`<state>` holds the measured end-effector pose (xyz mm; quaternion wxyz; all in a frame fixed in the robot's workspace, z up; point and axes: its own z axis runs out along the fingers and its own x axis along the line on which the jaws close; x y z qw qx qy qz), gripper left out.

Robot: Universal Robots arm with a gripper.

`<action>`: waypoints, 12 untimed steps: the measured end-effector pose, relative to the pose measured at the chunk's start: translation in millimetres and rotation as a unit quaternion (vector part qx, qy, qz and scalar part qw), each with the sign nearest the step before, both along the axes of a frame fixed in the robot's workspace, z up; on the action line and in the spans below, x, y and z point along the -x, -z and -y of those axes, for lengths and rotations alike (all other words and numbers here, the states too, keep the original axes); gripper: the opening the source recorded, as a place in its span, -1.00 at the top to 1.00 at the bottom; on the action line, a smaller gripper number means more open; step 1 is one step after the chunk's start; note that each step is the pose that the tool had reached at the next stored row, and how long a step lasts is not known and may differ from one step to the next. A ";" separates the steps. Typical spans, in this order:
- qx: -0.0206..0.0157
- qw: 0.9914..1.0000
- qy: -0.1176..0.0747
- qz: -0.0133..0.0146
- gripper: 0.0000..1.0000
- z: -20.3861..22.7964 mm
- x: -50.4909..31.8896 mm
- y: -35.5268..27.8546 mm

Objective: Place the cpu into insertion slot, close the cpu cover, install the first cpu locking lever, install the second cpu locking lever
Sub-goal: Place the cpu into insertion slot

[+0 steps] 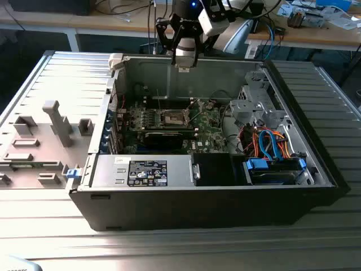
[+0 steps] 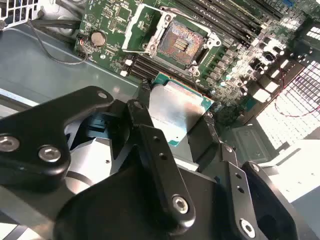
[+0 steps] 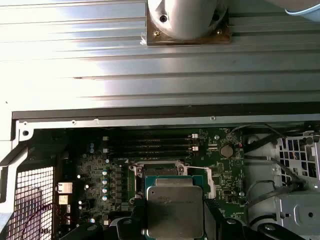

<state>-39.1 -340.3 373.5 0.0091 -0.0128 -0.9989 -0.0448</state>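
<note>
The first step is in hand. The end effector is clamped on the cpu by its edges, above the inside of the open computer case. The insertion slot lies bare on the green board, with the cpu cover swung up. Seating the chip, I judge, calls for squaring it to the socket and lowering it level.
</note>
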 end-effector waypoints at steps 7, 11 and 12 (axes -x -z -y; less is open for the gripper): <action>0.000 1.000 0.000 0.000 -0.08 0.0 0.2 0.8; 0.000 1.000 0.000 0.000 -0.08 0.0 0.2 1.4; 0.000 1.000 0.000 0.000 -0.08 0.0 0.2 1.5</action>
